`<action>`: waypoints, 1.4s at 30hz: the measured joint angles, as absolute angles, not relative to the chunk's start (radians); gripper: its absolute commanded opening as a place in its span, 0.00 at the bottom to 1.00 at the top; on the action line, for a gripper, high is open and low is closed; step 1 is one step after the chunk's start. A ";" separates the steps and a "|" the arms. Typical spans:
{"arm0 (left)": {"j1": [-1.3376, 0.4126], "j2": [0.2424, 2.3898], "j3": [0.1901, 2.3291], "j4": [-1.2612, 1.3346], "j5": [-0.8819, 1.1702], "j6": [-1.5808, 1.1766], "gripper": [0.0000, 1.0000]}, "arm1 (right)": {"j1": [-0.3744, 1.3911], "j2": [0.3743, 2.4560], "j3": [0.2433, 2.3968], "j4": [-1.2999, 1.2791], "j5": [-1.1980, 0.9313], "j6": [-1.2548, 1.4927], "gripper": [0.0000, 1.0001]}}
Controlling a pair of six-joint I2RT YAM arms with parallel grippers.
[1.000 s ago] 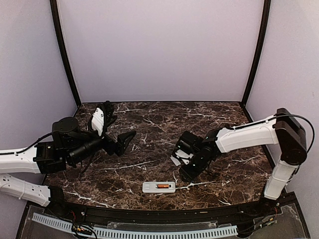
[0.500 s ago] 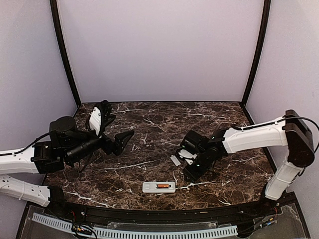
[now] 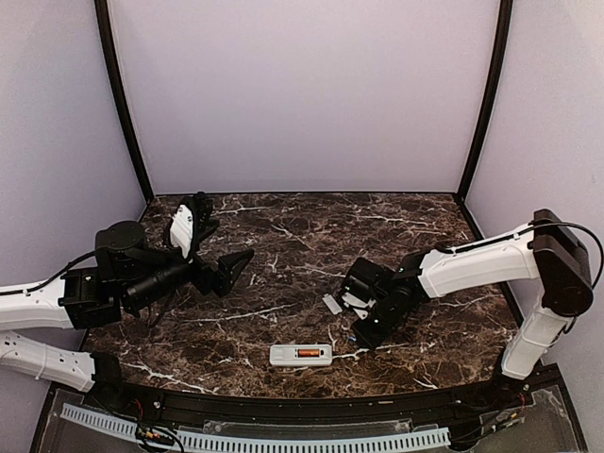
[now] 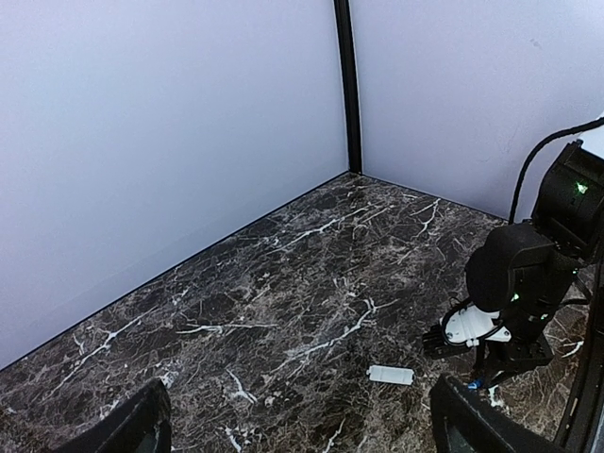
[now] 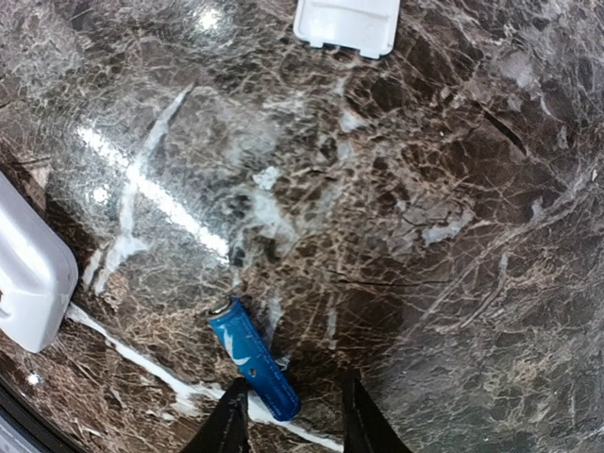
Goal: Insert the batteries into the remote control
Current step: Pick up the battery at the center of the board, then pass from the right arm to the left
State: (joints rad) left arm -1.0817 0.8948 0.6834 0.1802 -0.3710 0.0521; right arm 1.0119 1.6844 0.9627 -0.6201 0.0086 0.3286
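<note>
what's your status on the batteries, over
Left gripper open, hanging clear. Right gripper open, tips either side of the blue battery's end, battery flat on the table. Orange battery sits in the remote. Loose cover lies apart, not blocking.

Left arm (image 3: pixel 142 278) raised, jaws wide; right arm (image 3: pixel 472 264) reaching low, jaws narrowly apart.

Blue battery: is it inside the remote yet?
No, out. The blue battery lies on the table, apart from the remote control.
</note>
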 measured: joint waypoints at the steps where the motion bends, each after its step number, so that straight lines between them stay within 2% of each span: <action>1: -1.082 0.894 0.683 0.179 -0.371 0.052 0.95 | 1.015 1.685 0.963 -0.618 0.011 0.330 0.28; 6: -1.081 0.881 0.683 0.169 -0.371 0.052 0.94 | 1.029 1.689 0.963 -0.611 0.025 0.332 0.21; 13: -1.078 0.868 0.683 0.167 -0.371 0.052 0.94 | 1.040 1.699 0.971 -0.598 0.028 0.339 0.01; 17: -1.076 0.867 0.683 0.161 -0.371 0.053 0.93 | 1.041 1.699 0.971 -0.595 0.022 0.338 0.00; 24: -1.076 0.867 0.684 0.139 -0.314 0.120 0.77 | 1.037 1.697 0.992 -0.632 -0.056 0.331 0.00; 28: -1.128 0.894 0.688 0.100 -0.262 0.315 0.75 | 1.015 1.669 1.065 -0.707 -0.166 0.326 0.00; 34: -1.275 1.058 0.693 0.107 -0.248 0.781 0.71 | 0.973 1.557 1.213 -0.773 -0.355 0.332 0.00; 39: -1.289 1.114 0.693 0.182 -0.167 1.059 0.73 | 0.974 1.522 1.331 -0.819 -0.489 0.347 0.00; 42: -1.289 1.147 0.701 0.242 -0.125 1.164 0.68 | 0.981 1.525 1.377 -0.855 -0.518 0.356 0.00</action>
State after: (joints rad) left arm -1.2888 1.1473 0.7006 0.2417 -0.1253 1.1641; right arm 0.9810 1.5246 1.3766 -0.8555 -0.5179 0.3561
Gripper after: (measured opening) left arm 0.727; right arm 0.054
